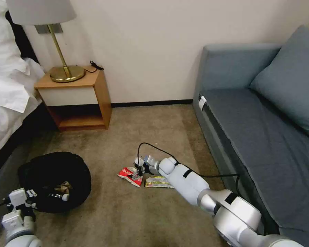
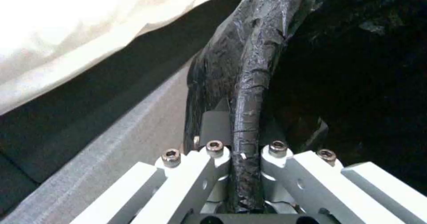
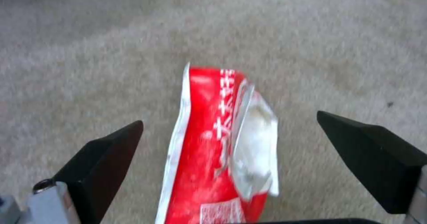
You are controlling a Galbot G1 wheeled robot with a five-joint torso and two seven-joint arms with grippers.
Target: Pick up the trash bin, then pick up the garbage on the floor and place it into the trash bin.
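Two grippers engaged. My left gripper (image 2: 238, 157) is clamped on the trash bin (image 1: 55, 180) rim, holding it near the bed so drops land inside. My right gripper (image 3: 229, 144), jaws spread, straddles the red-white snack packet (image 3: 222, 144) on the carpet (image 1: 154, 127), just beside the bar wrapper (image 1: 158, 182).

Carpeted bedroom: bed (image 1: 5, 85), lamp (image 1: 48, 20) on nightstand (image 1: 75, 92), grey sofa (image 1: 261, 116).

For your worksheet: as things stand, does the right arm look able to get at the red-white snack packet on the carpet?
Probably yes. The right gripper is open, its fingers either side of the snack packet, with only carpet around. The bar wrapper lies beside it, apart.
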